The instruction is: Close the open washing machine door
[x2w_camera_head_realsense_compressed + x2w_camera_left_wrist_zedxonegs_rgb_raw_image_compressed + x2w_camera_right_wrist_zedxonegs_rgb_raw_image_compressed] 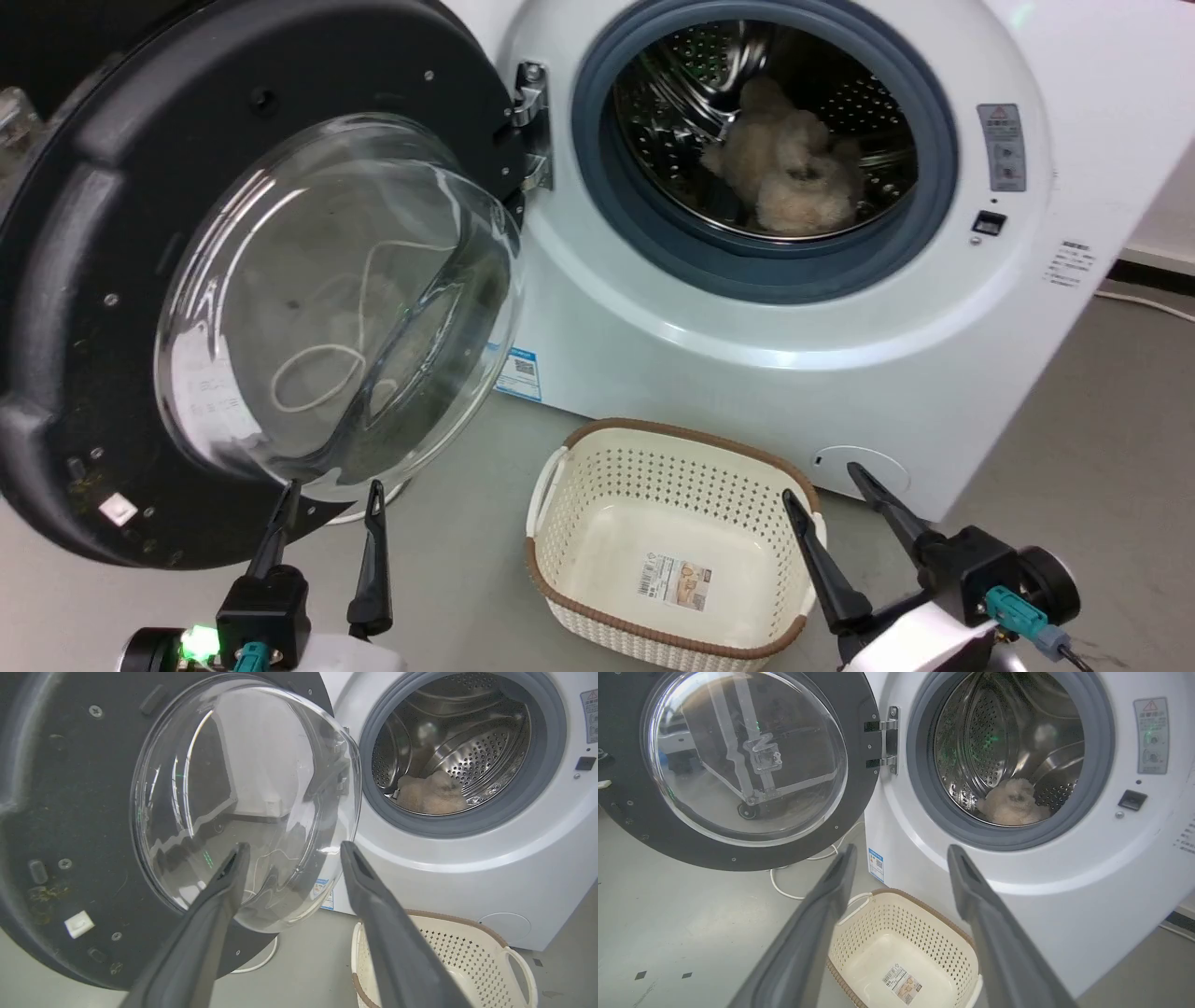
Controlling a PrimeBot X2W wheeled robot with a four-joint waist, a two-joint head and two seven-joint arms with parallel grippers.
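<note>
The washing machine door [112, 308] [70, 812] [859, 812] hangs wide open to the left of the white washing machine [747, 308] [467, 858] [1064, 868], its black rim ringing a bulging clear glass bowl [336, 299] [243, 798] [742, 760] and its metal hinge [529, 121] [889, 739] on the drum's left. A beige fluffy item [794, 173] [432, 795] [1013, 802] lies inside the steel drum. My left gripper [331, 499] [292, 851] is open just below the door's lower rim. My right gripper [822, 485] [901, 851] is open, low in front of the machine.
A cream perforated basket [560, 569] [518, 956] [859, 933] with a brown rim stands empty on the grey floor before the machine. A white cable [777, 886] trails on the floor under the door. A small round hatch [864, 462] [504, 926] sits low on the machine's front.
</note>
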